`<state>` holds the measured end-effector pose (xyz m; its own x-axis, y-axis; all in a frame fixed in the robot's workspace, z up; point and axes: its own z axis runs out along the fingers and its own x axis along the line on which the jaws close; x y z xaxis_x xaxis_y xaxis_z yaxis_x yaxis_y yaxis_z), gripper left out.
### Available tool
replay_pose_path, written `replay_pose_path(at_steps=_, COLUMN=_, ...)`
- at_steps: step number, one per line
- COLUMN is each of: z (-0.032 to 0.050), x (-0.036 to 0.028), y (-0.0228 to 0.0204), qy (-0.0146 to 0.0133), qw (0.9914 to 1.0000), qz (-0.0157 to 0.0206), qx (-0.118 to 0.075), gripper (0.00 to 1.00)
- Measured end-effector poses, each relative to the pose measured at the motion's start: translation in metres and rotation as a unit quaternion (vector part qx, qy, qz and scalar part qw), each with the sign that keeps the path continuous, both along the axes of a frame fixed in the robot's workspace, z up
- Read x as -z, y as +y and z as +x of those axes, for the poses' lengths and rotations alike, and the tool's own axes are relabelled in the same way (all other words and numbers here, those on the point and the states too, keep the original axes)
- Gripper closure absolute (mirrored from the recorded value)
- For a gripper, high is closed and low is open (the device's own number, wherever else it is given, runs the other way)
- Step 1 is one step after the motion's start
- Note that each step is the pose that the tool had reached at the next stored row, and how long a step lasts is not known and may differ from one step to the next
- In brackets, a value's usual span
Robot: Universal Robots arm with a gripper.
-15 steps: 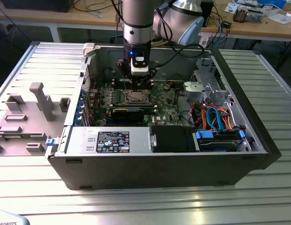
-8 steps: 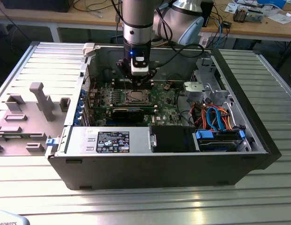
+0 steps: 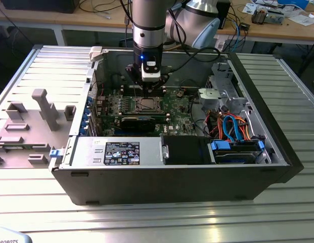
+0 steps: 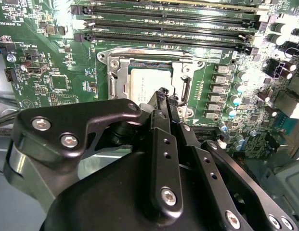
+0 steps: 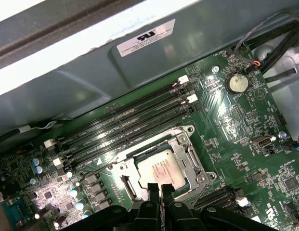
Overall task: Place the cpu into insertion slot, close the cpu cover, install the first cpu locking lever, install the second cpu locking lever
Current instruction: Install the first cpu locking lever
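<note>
Silver-grey cpu [image 5: 161, 169] is already sitting in the slot [image 4: 149, 63], roughly mid board [image 5: 226, 120] inside the open case [image 3: 172, 182], so step one looks done to me. The cover [image 5: 180, 140] looks like it's down too, with its frame lying flat around the chip and the metal top showing through the window, though I wouldn't swear it's fully seated. The levers [image 5: 193, 158] are the bit I can't call. There's thin metal along the socket's sides, but I can't tell whether either one is hooked, so I'd count both as left to do. The gripper [image 5: 160, 187] hangs right over the socket, fingers nearly shut, probably with something thin between them that I can't make out. The tips are just beside the cpu's edge; touching or not, can't say. Surface is a ribbed aluminium table [image 3: 146, 223], with the case lying on its side, panel off. There are grey fixture blocks [image 3: 43, 109] on the exterior view's left, drive cables [image 3: 235, 126] towards the exterior view's right, and wooden benches [image 3: 278, 30] with cable clutter at the far side of the room
</note>
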<state>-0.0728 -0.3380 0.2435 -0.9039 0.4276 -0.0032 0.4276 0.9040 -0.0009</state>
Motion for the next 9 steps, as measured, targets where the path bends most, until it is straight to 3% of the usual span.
replay_pose_path(at_steps=9, z=0.0, x=0.0, y=0.0, qy=0.0, qw=0.99999, qz=0.0, qx=-0.003, gripper=0.84)
